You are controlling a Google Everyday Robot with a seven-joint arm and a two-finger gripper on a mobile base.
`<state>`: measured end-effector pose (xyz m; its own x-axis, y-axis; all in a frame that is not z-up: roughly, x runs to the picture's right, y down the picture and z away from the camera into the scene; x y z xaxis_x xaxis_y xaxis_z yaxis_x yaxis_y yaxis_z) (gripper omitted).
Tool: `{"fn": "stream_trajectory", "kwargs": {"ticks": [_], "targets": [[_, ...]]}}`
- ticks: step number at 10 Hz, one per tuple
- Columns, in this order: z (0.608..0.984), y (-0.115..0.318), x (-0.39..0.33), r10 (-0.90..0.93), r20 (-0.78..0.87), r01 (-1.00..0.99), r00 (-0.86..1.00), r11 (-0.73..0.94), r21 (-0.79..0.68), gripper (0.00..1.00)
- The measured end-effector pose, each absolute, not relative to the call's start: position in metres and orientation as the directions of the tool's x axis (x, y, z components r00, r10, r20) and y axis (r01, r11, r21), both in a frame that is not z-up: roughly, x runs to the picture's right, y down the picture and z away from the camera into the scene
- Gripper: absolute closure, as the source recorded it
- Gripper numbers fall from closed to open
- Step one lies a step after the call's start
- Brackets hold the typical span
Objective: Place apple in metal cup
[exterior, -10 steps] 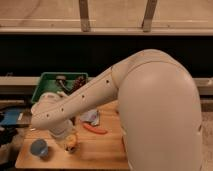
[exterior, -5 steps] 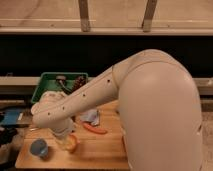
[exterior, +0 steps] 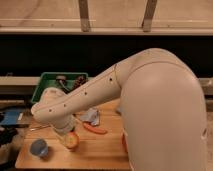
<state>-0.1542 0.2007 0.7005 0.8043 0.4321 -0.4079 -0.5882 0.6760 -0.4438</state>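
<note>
The apple (exterior: pixel 73 141), small, round and yellow-orange, sits at the tip of my arm, just above the wooden table (exterior: pixel 95 152) near its front left. My gripper (exterior: pixel 68 136) is right at the apple, below the white wrist, and the arm hides most of it. The metal cup is hidden or out of view. A light blue cup (exterior: pixel 39 147) stands on the table to the left of the apple.
A long red-orange vegetable (exterior: pixel 95 129) and a grey-blue crumpled thing (exterior: pixel 91 116) lie behind the apple. A green bin (exterior: pixel 60 85) with several items stands at the back left. My large white arm covers the right half of the table.
The arm's tip has moved a little right and toward the table's back, with the apple at it. The blue cup has not moved.
</note>
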Motion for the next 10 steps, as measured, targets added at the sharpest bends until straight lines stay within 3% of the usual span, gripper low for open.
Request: {"fn": "stream_trajectory", "kwargs": {"ticks": [5,10], "targets": [[0.681,0.107,-0.125,0.635,-0.337,-0.718,0.695,0.602,-0.349,0.29],[0.691,0.055,-0.06,0.784,-0.348,-0.857,0.514,0.454,-0.243,0.29]]}}
